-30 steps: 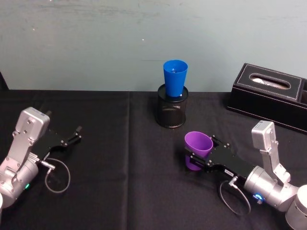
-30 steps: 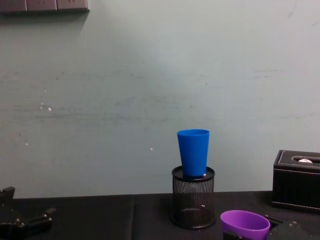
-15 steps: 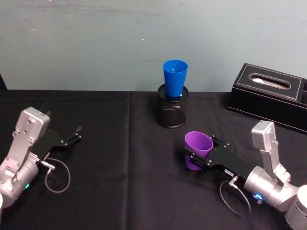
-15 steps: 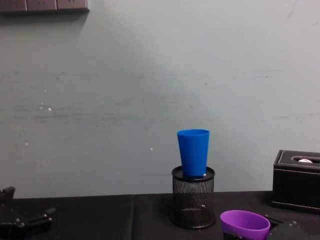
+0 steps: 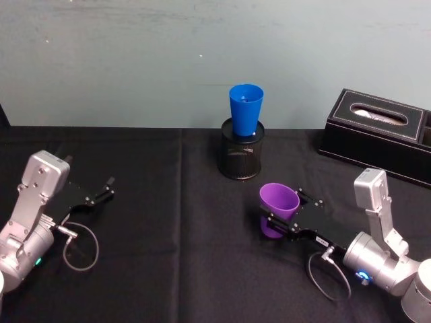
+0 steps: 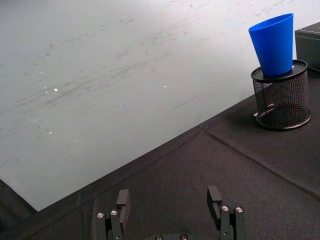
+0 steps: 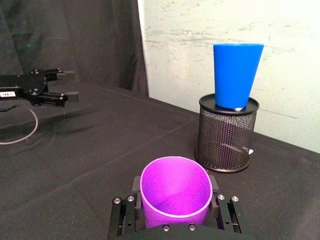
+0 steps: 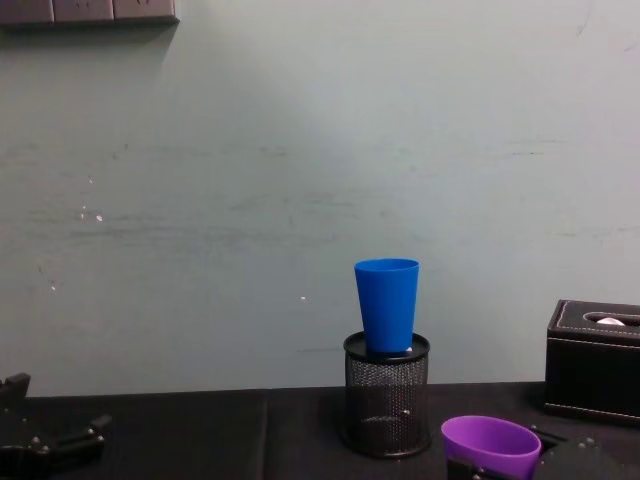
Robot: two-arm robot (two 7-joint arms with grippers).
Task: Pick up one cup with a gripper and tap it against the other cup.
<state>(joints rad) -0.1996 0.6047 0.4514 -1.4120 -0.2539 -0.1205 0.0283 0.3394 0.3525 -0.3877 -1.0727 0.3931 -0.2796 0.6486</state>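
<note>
The right gripper (image 5: 284,214) pinches the purple cup (image 5: 278,200) from both sides, mouth up, at the near right of the black-clothed worktop (image 5: 182,222). Farther back, well apart from it, the blue tumbler (image 5: 245,108) stands upright on a black mesh pen holder (image 5: 242,158). The left gripper (image 5: 101,190) sits at the near left, jaws spread

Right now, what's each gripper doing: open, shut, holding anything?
Left gripper: open, holding nothing.
Right gripper: shut on the purple cup.
</note>
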